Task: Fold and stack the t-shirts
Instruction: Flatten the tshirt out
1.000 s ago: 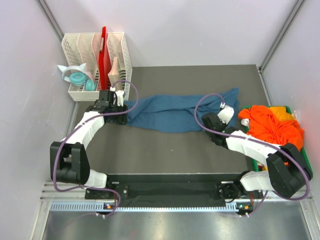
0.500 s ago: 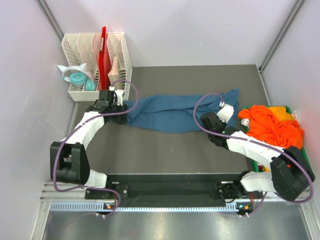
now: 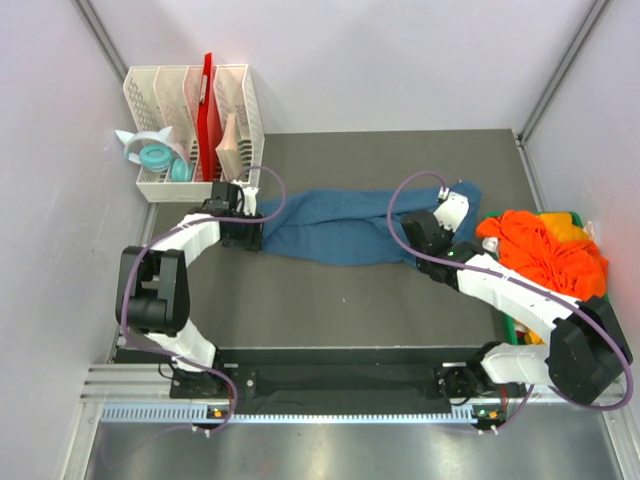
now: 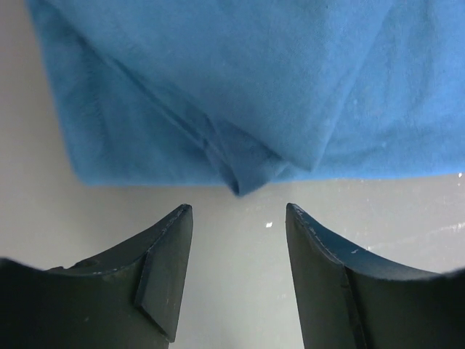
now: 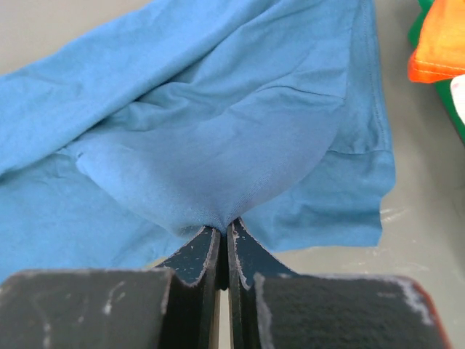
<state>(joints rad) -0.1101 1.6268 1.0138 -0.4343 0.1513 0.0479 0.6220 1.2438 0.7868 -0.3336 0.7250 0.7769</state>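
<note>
- Blue tee (image 3: 340, 225) lies bunched in a long band across the middle of the table (image 3: 330, 300), running from the left arm over to the right arm.
- Left gripper (image 4: 238, 211): released. Jaws stand apart over bare table, nothing between them.
- Left wrist view: the tee's folded corner and hem sit just beyond the fingertips, near them but not touching.
- Right gripper (image 5: 224, 231): clenched on a pinch of the blue tee at its right end.
- Right wrist view: the cloth is drawn into a small tent that narrows down into the closed fingertips; loose folds spread away on both sides.
- Orange tees (image 3: 550, 250) sit heaped in the green bin (image 5: 450, 98) at the right edge of the table, just beside the blue tee's right end. A bit of yellow shows on top of the heap.
- Cannot tell how many orange tees are in the heap.
- White rack (image 3: 240, 100) stands at the far left corner, with teal headphones in it, near the left gripper.
</note>
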